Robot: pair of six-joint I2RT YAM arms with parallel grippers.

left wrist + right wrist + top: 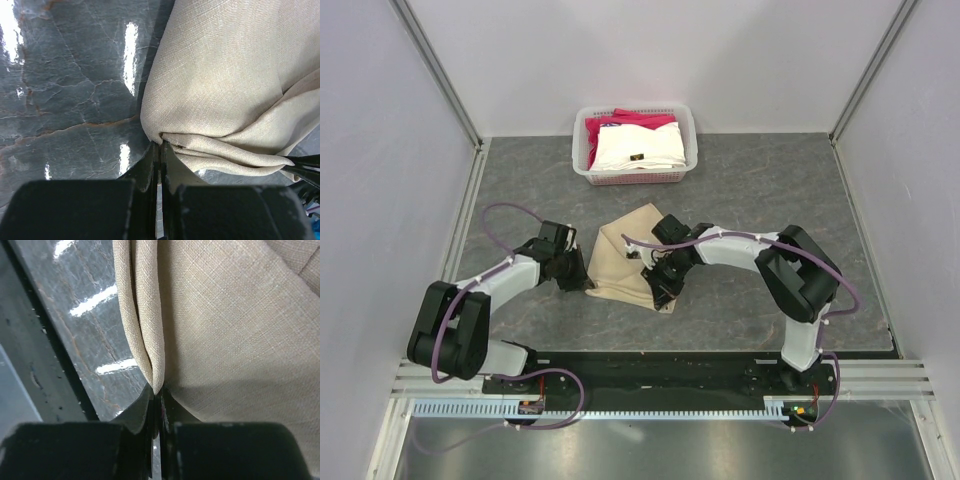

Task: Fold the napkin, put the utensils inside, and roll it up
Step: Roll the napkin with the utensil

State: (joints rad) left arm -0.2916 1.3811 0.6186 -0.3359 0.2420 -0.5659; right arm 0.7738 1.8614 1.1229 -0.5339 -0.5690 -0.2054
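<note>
Obs: left gripper pinched tight on a corner fold of the napkin at its tips, right gripper likewise clamped on a doubled napkin edge.

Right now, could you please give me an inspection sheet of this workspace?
Surface: grey marbled table, glossy.
Job's things: napkin bunched mid-table, layers doubled; knife not seen.
Clutter: white basket at far edge, holding white cloth and pink-red cloth.
Grippers: left gripper shut on napkin's edge; right gripper shut on a napkin fold.
Cables: purple cable looped along each arm.
Surroundings: white walls, metal frame.
</note>
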